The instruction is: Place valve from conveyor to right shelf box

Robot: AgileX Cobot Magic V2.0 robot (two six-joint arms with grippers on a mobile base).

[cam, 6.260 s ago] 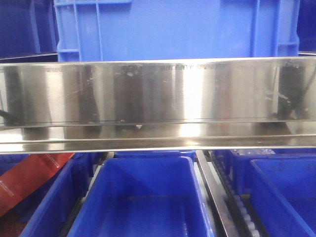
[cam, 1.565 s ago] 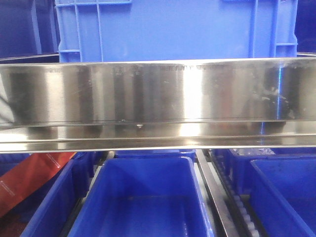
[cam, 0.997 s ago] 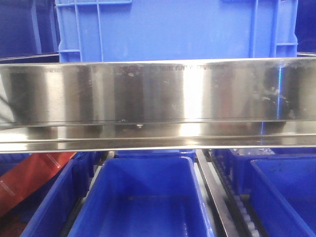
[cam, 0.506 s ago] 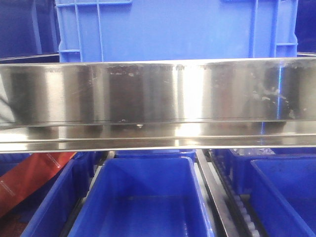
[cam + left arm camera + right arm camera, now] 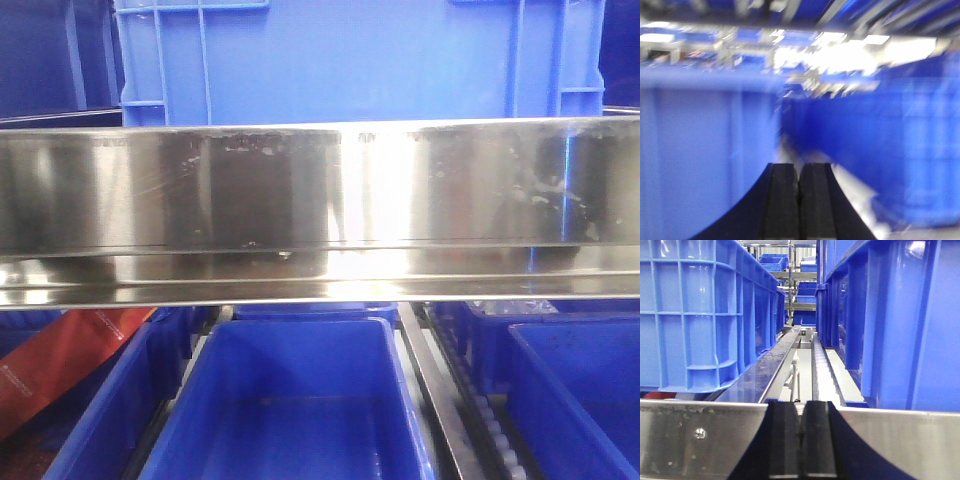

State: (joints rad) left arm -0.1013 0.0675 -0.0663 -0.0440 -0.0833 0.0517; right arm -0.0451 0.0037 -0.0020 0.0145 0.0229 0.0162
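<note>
Valve and conveyor appear in none of the three views, so their look and place cannot be told. Shelf boxes fill the frames instead: in the front view a blue crate (image 5: 360,60) stands on the upper level behind a wide steel rail (image 5: 320,190), and below it an open blue bin (image 5: 300,400) sits between a left bin (image 5: 100,420) and a right bin (image 5: 580,390), with a roller track (image 5: 490,420) running between the middle and right ones. A red strip (image 5: 60,360) lies over the left bin's corner.

The right gripper (image 5: 801,440) has its black jaws pressed together with nothing between them, just before a steel lip (image 5: 700,440); ahead, a narrow aisle with rollers (image 5: 820,375) runs between a left crate (image 5: 705,310) and a right crate (image 5: 890,320).

The left gripper (image 5: 799,200) also shows jaws closed and empty; its view is blurred, with blue box walls (image 5: 705,150) close on both sides and a pale gap straight ahead
</note>
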